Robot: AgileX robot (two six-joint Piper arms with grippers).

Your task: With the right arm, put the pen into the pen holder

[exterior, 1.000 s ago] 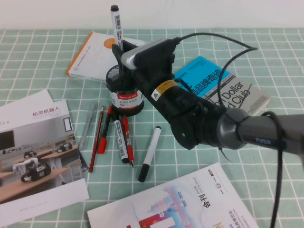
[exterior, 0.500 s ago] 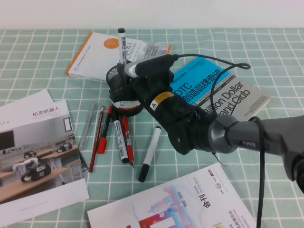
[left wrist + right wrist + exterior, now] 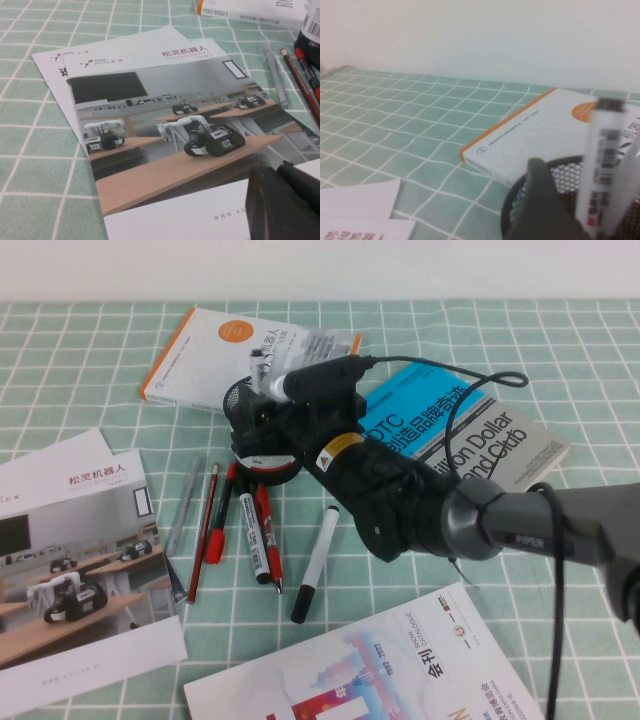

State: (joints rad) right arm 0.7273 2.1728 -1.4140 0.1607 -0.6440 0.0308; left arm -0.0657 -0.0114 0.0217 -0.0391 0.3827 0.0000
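Observation:
The pen [image 3: 258, 362], a white marker with a black cap and printed lettering, stands upright in the pen holder [image 3: 238, 400], a black mesh cup with a red-and-white label. Only its top shows above the rim. My right gripper [image 3: 268, 405] hangs over the holder's rim on the right arm [image 3: 520, 535]. In the right wrist view the blurred pen [image 3: 600, 160] stands inside the mesh holder [image 3: 516, 192], apart from one dark finger [image 3: 542, 200]; the gripper [image 3: 585, 175] is open. My left gripper [image 3: 287, 200] rests low over a brochure.
Several pens lie in front of the holder: red ones [image 3: 265, 530], a white marker [image 3: 315, 560], a grey pen [image 3: 185, 505]. An orange-edged book [image 3: 190, 350] lies behind, a blue book [image 3: 450, 420] to the right, brochures [image 3: 70, 560] at left, a magazine [image 3: 400, 670] in front.
The pen has dropped steadily into the holder; only its top shows now. My right gripper lowered toward the holder's rim, then held there. The left arm has not moved.

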